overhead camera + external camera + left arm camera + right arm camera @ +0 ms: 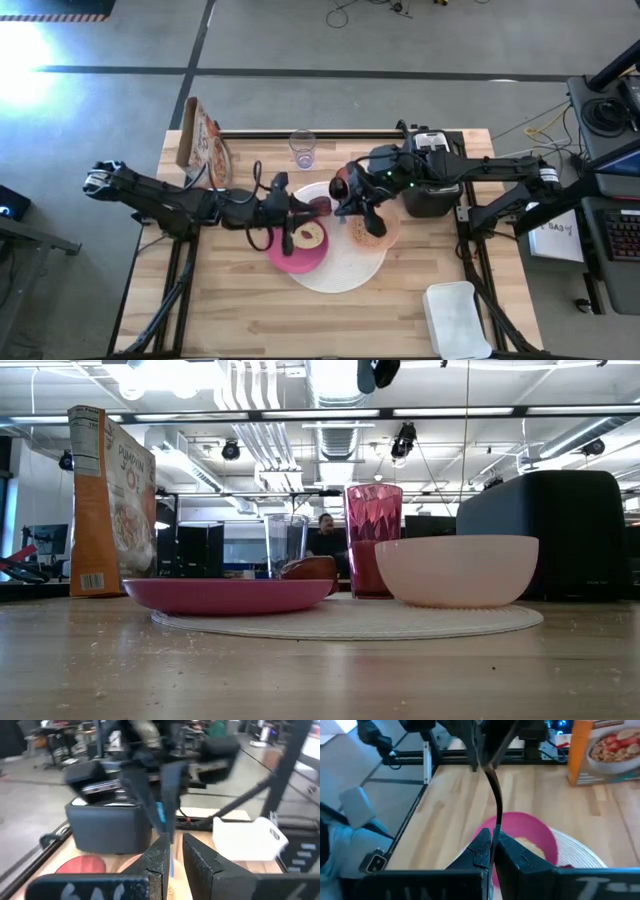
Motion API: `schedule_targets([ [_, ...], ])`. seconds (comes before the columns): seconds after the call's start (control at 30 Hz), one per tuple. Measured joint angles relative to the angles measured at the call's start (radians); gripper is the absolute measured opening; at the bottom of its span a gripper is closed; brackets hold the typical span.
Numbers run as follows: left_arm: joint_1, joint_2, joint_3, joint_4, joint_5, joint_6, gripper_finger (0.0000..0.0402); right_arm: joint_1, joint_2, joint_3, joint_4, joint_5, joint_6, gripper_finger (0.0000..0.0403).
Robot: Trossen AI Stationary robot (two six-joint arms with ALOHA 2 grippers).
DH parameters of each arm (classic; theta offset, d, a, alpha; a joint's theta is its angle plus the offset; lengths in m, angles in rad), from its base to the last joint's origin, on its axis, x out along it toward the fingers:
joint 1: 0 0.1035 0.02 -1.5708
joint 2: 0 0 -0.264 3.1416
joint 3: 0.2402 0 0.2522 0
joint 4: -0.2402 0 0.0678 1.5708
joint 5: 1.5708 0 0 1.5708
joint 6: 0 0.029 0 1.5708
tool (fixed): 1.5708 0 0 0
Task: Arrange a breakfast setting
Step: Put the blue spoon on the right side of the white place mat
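The teal-handled spoon [160,815] hangs in the air between my two grippers, above the white round mat [350,272]. My left gripper [290,212] and my right gripper [350,200] face each other, and both are shut on the spoon. On the mat rest the magenta plate [285,255], the peach bowl [385,232] and the pink cup [373,525]. The clear glass [302,150] stands behind the mat. The orange cereal box [203,140] stands at the far left. My left gripper has the spoon between its two fingers [155,862], which lie level and point toward the table's right. The teal handle [160,815] runs on past the fingertips to the other gripper. The spoon is clear of the table. My right gripper pinches a thin dark shaft of the spoon [495,827] between its two fingers, which point toward the table's left. The shaft curves away from the fingertips to the left gripper [480,750]. Which end of the spoon it has, I cannot tell.
A black box-shaped appliance [430,190] stands right of the mat, under my right arm. A white open container [456,318] lies at the near right corner. A brown round item [308,568] lies on the plate. The near side of the table shows bare wood.
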Motion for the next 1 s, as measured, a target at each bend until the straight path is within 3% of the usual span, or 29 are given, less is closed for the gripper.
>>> schedule_targets([
  [0.13,0.0,0.0,0.0,0.017,-0.016,0.0,0.0035,0.003,0.0,0.0,0.04,0.042,0.008,0.0007],
  [0.33,0.001,0.021,0.0,0.095,-0.188,-0.015,0.0035,0.013,0.001,0.0,0.055,0.399,-0.043,0.0008],
  [0.47,0.014,0.053,0.0,0.173,-0.255,0.04,0.0035,0.019,0.01,0.0,0.108,0.561,-0.066,0.0008],
  [0.57,0.029,0.08,0.0,0.228,-0.32,0.09,0.0035,0.024,0.019,0.0,0.159,0.627,-0.092,0.0008],
  [0.77,0.036,0.138,0.0,0.379,-0.549,0.322,0.0035,0.029,0.044,0.0,0.233,0.763,-0.156,0.0008],
  [1.0,0.056,0.182,0.0,0.48,-0.563,0.428,0.0042,0.029,0.065,0.0,0.315,0.807,-0.228,0.0008],
])
